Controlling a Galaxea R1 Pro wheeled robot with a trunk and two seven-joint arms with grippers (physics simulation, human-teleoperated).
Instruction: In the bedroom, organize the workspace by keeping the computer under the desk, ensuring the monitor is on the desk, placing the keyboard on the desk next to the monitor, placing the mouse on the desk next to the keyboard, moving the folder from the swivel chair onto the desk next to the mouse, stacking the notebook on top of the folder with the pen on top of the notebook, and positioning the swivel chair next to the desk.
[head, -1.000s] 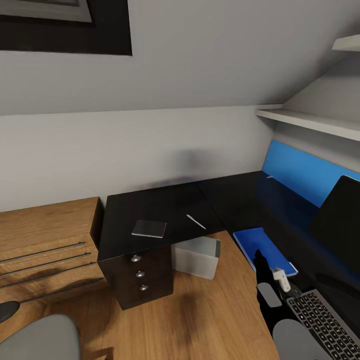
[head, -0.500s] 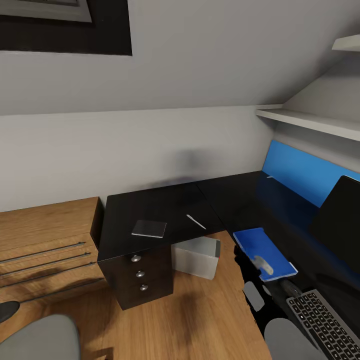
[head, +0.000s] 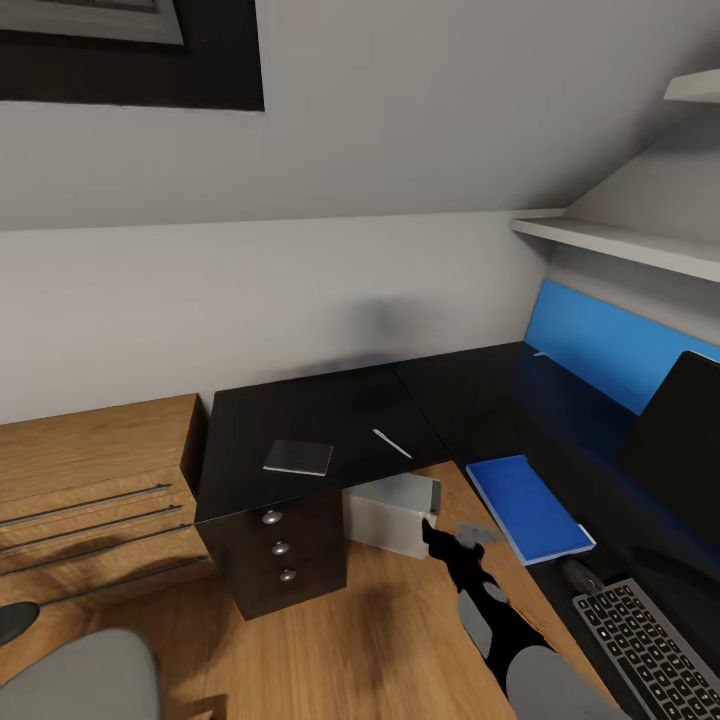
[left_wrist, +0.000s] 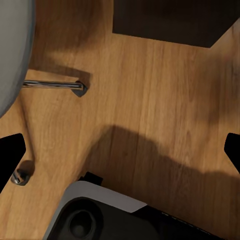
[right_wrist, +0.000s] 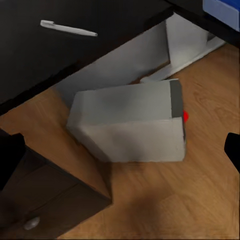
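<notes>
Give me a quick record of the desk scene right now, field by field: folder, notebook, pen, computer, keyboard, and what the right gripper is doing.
folder: flat on the desk, near its inner edge
notebook: on the desk above the drawers, not yet on the folder
pen: on the desk, apart from the notebook
computer: on the floor, partly under the desk
keyboard: on the desk, beyond the folder from the notebook
right gripper: over the floor beside the computer, holding nothing, jaws apart in its wrist view
</notes>
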